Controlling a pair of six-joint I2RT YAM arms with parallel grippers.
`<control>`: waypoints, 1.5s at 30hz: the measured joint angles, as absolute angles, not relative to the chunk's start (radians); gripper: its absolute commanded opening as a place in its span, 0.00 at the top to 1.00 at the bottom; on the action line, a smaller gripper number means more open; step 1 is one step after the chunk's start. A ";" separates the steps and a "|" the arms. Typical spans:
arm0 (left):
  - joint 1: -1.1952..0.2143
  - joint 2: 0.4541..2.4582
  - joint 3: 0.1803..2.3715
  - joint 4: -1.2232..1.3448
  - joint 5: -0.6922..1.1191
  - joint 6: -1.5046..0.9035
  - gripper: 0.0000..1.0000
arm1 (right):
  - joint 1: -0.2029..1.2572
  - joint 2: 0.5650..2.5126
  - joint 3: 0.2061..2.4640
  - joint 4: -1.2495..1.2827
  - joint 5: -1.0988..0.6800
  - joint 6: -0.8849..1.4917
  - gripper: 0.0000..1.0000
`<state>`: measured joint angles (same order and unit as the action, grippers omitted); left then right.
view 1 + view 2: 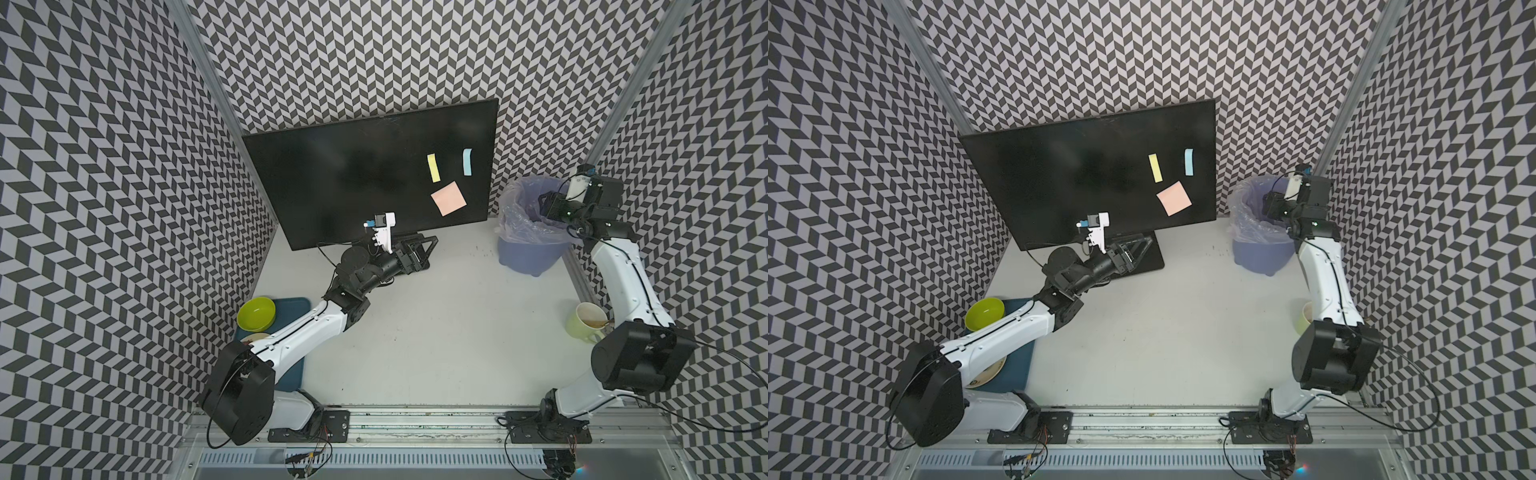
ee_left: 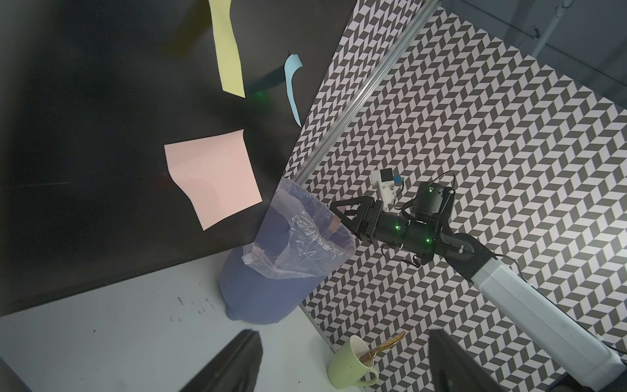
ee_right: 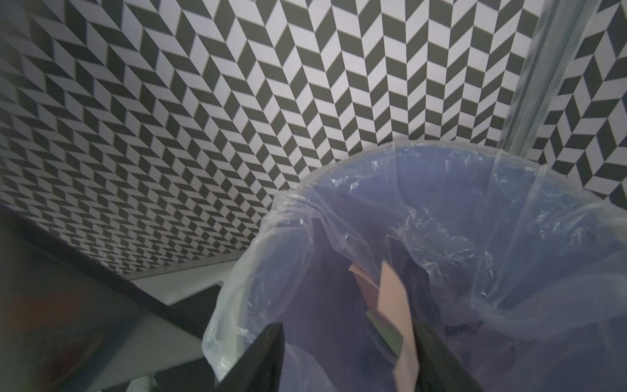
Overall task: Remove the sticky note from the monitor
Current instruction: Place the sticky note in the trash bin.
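The monitor (image 1: pixel 353 178) leans at the back with three notes on its black screen: a pink square sticky note (image 1: pixel 448 198), a yellow strip (image 1: pixel 434 167) and a blue strip (image 1: pixel 467 161). In the left wrist view the pink sticky note (image 2: pixel 212 176) curls off the screen. My left gripper (image 1: pixel 430 248) hovers over the monitor's base plate, open and empty (image 2: pixel 344 334). My right gripper (image 1: pixel 544 201) hangs over the lined bin. Its jaws stand apart (image 3: pixel 347 327), and another pink note (image 3: pixel 397 319) lies against one finger.
A blue bin with a clear liner (image 1: pixel 525 257) stands right of the monitor. It holds paper scraps (image 3: pixel 386 325). A pale green mug with a gold spoon (image 1: pixel 582 324) sits at the right edge. At the left, a green bowl (image 1: pixel 255 313) rests on a blue tray (image 1: pixel 293 305).
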<state>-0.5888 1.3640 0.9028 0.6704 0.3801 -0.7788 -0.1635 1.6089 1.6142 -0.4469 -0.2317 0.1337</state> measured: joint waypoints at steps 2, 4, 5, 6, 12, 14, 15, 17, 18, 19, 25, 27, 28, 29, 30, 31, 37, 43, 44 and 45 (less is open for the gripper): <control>-0.584 1.364 0.899 0.669 0.381 -0.779 0.17 | -0.159 1.607 1.621 -0.464 -0.229 0.120 0.20; -0.579 1.364 0.895 0.667 0.381 -0.779 0.17 | -0.151 1.600 1.626 -0.481 -0.220 0.106 0.15; -0.577 1.364 0.894 0.667 0.383 -0.779 0.17 | -0.146 1.594 1.626 -0.494 -0.216 0.097 0.13; -0.573 1.364 0.893 0.666 0.384 -0.779 0.17 | -0.140 1.587 1.627 -0.508 -0.214 0.089 0.12; -0.561 1.364 0.886 0.666 0.392 -0.783 0.17 | -0.120 1.563 1.635 -0.580 -0.263 0.046 0.09; -0.558 1.364 0.883 0.667 0.396 -0.783 0.17 | -0.106 1.556 1.635 -0.594 -0.289 0.032 0.08; -0.555 1.364 0.882 0.667 0.398 -0.783 0.17 | -0.097 1.554 1.635 -0.600 -0.297 0.027 0.08; -0.553 1.364 0.881 0.667 0.400 -0.783 0.17 | -0.079 1.552 1.635 -0.609 -0.311 0.019 0.08; -0.553 1.364 0.881 0.667 0.402 -0.783 0.17 | -0.073 1.552 1.634 -0.610 -0.315 0.017 0.07; -0.551 1.364 0.880 0.667 0.404 -0.783 0.17 | -0.066 1.552 1.633 -0.614 -0.319 0.015 0.07; -0.546 1.364 0.877 0.667 0.414 -0.783 0.17 | -0.052 1.551 1.610 -0.621 -0.319 0.006 0.06; -0.543 1.364 0.877 0.667 0.416 -0.783 0.17 | -0.052 1.551 1.603 -0.628 -0.303 0.002 0.06; -0.542 1.365 0.877 0.667 0.417 -0.783 0.17 | -0.052 1.551 1.600 -0.632 -0.296 0.000 0.06; -0.542 1.365 0.877 0.667 0.417 -0.783 0.17 | -0.052 1.551 1.600 -0.636 -0.286 -0.001 0.06; -0.542 1.365 0.877 0.667 0.418 -0.783 0.17 | -0.052 1.551 1.599 -0.638 -0.277 -0.002 0.05; -0.542 1.366 0.877 0.667 0.418 -0.783 0.17 | -0.052 1.549 1.598 -0.640 -0.266 -0.004 0.05; -0.540 1.374 0.872 0.669 0.425 -0.783 0.17 | -0.052 1.533 1.590 -0.643 -0.173 -0.006 0.04; -0.533 1.374 0.866 0.668 0.425 -0.782 0.17 | -0.053 1.522 1.593 -0.632 -0.146 0.000 0.04; -0.531 1.374 0.866 0.668 0.426 -0.782 0.17 | -0.052 1.517 1.593 -0.624 -0.164 0.002 0.04; -0.529 1.374 0.866 0.668 0.426 -0.782 0.17 | -0.051 1.510 1.593 -0.615 -0.189 0.006 0.04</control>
